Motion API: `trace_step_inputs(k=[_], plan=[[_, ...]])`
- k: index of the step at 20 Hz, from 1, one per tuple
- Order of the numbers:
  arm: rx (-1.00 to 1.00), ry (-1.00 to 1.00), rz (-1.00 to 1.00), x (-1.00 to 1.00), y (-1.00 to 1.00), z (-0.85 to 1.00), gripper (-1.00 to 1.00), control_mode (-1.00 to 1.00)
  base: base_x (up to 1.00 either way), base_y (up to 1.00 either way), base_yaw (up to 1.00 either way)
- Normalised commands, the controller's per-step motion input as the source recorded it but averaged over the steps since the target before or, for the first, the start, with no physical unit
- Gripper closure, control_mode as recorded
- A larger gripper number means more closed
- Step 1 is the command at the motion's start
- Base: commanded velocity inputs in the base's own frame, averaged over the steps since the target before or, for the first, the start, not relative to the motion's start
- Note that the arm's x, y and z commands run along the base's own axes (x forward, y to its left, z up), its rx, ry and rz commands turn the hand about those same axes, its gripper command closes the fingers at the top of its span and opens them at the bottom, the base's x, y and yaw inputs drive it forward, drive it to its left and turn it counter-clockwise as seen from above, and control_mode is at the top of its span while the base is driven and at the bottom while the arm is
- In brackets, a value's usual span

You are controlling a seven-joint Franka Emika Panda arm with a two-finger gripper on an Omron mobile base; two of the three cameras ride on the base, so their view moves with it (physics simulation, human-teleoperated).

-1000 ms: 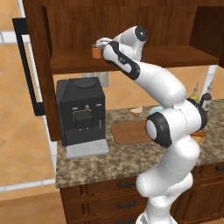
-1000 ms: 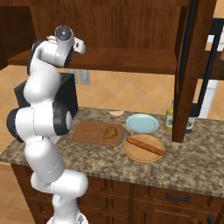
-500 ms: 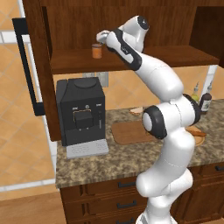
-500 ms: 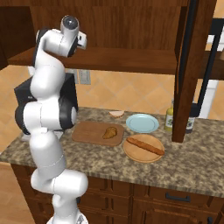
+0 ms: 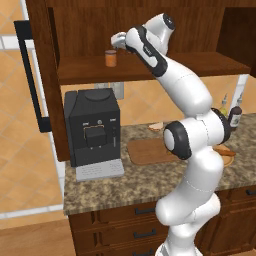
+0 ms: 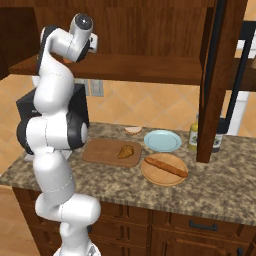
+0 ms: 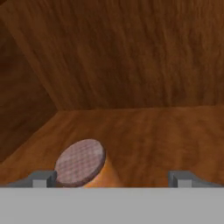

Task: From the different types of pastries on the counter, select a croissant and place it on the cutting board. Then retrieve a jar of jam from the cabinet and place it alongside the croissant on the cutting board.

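The big dark cabinet (image 5: 150,30) hangs on the wall above the counter (image 6: 125,185). It has one wide shelf. The white arm reaches far up into it.

Down on the counter lies the cutting board (image 6: 100,150). The croissant (image 6: 125,151) already sits on its right part. So I think the first job is done and the jam job is next. To the right of the board are a long orange pastry (image 6: 166,167) on a round wooden plate (image 6: 150,175) and a blue plate (image 6: 162,141). A black coffee machine (image 5: 92,132) stands at the left.

The jar of jam (image 5: 111,58) stands upright on the shelf, toward its left side. It is small and round with a paler lid (image 7: 81,162). I guess it is hard and smooth, maybe glass, so it could slip or break if it drops. It looks light enough. The best place to hold it is around its round sides, below the lid.

The gripper (image 7: 109,178) is just right of the jar, up near its top. Its two fingertips (image 7: 41,178) are spread wide apart. It holds nothing. In the hand view the jar sits close by the left fingertip, not in the middle. I cannot tell if they touch.
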Motion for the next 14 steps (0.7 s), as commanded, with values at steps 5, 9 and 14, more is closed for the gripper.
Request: trace_step_inputs(k=[5,9,14], plan=[[0.0,-0.06,0.14,-0.39,0.18,-0.18,-1.0,-1.0,0.0,0.0,0.0],[0.0,0.0,0.09,-0.27,0.0,-0.35,-1.0,-1.0,0.0,0.0,0.0],[0.0,0.0,0.04,0.01,0.01,-0.05,-1.0,-1.0,0.0,0.0,0.0]])
